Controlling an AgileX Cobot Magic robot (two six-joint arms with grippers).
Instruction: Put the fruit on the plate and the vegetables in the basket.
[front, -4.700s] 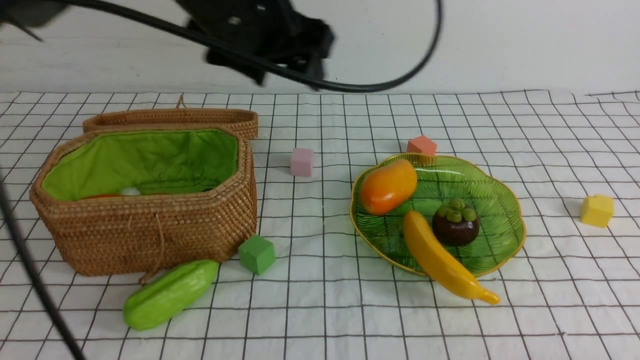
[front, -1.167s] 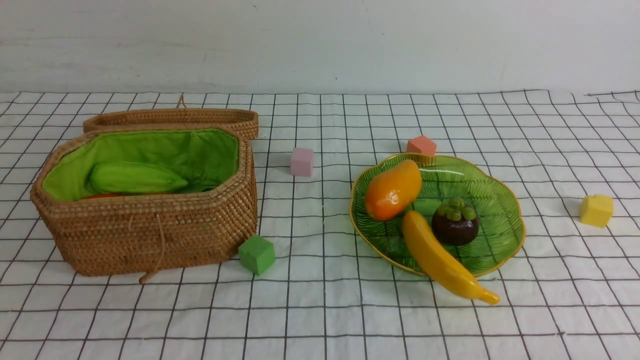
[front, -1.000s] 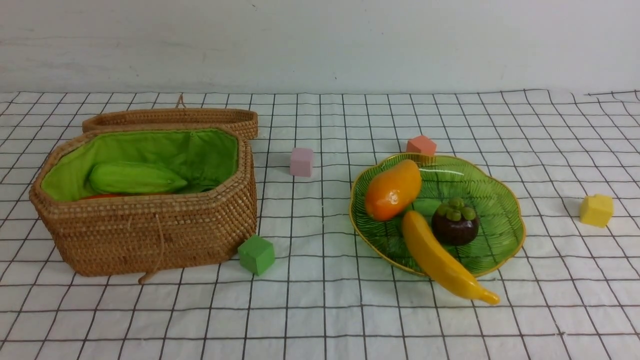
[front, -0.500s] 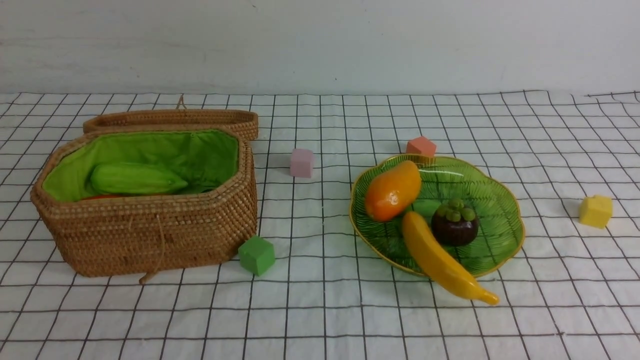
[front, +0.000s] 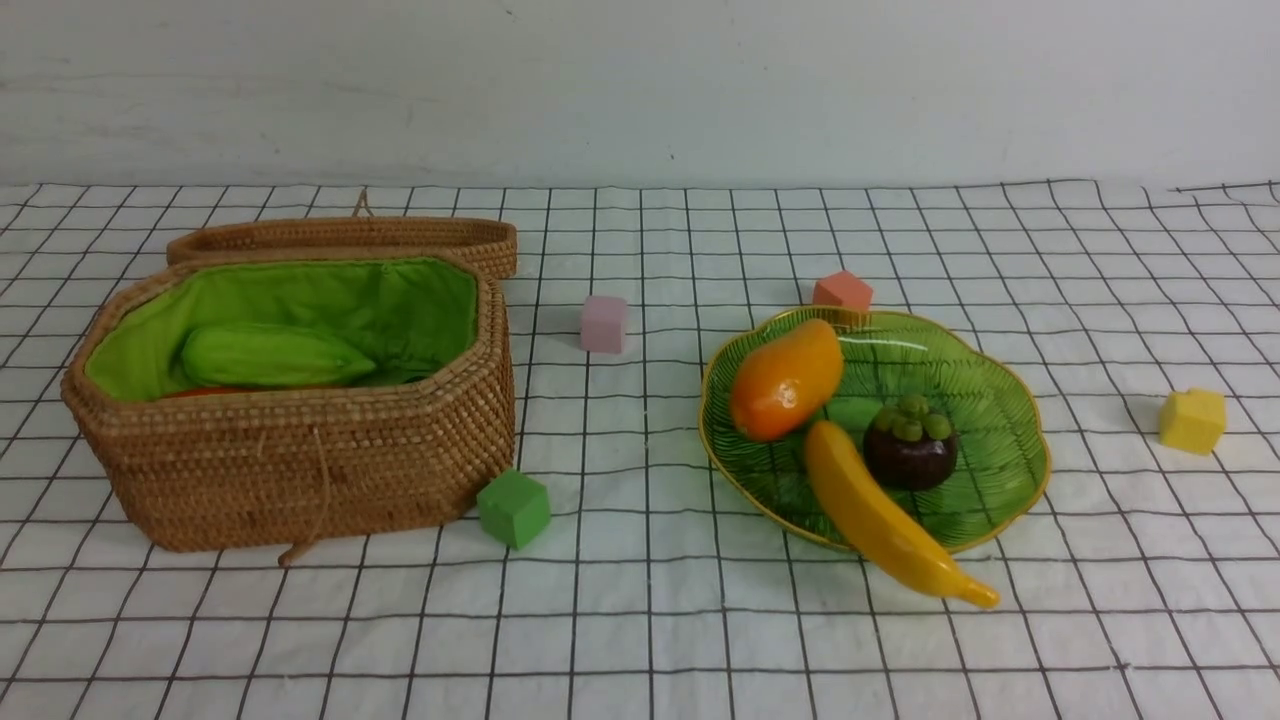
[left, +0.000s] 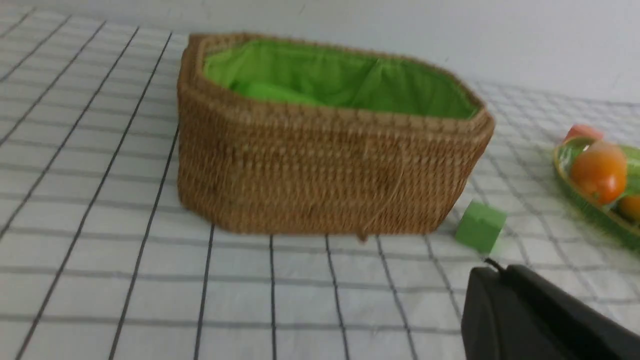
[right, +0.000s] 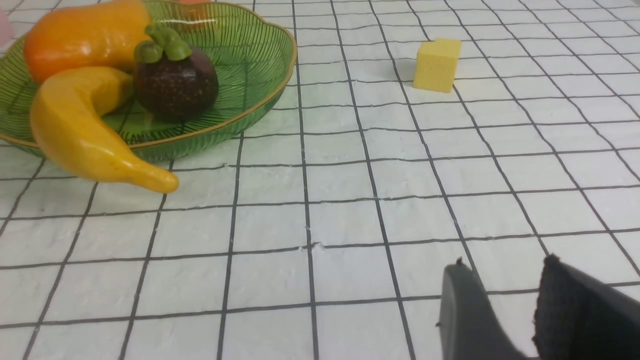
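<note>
Change since the earliest frame: gourd (front: 275, 356), formerly on the cloth in front of the basket (front: 300, 470), now lies inside it on the green lining; the dark arm and cable overhead are gone from the front view. No change across the last second.

Basket: open, lid (front: 345, 238) folded back behind it. Gourd lies lengthwise on top; a sliver of orange-red beneath it is probably the carrot (front: 200, 392). Radish not visible; presumably hidden under the gourd.

Plate (front: 1000, 400): holds mango (front: 785, 380), mangosteen (front: 910, 445) and banana (front: 880, 515). Mango leans on the far-left rim; banana lies across the near rim, its tip overhanging onto the cloth.

Other items: green cube (front: 513, 508) just beside the basket's near corner; pink cube (front: 604, 323) between basket and plate; salmon cube (front: 843, 291) behind the plate; yellow cube (front: 1193, 421) well to the right.

Left gripper (left: 540, 320): only a dark body at the frame corner, low over the cloth near the basket; fingers shut. Holds nothing visible.

Right gripper (right: 505, 305): two fingers slightly spread with a narrow gap, empty, near the cloth and well apart from the plate.

Step in hand: sorting appears complete, arms withdrawn. Next move, if any: none needed beyond perhaps nudging the banana fully onto the plate.
</note>
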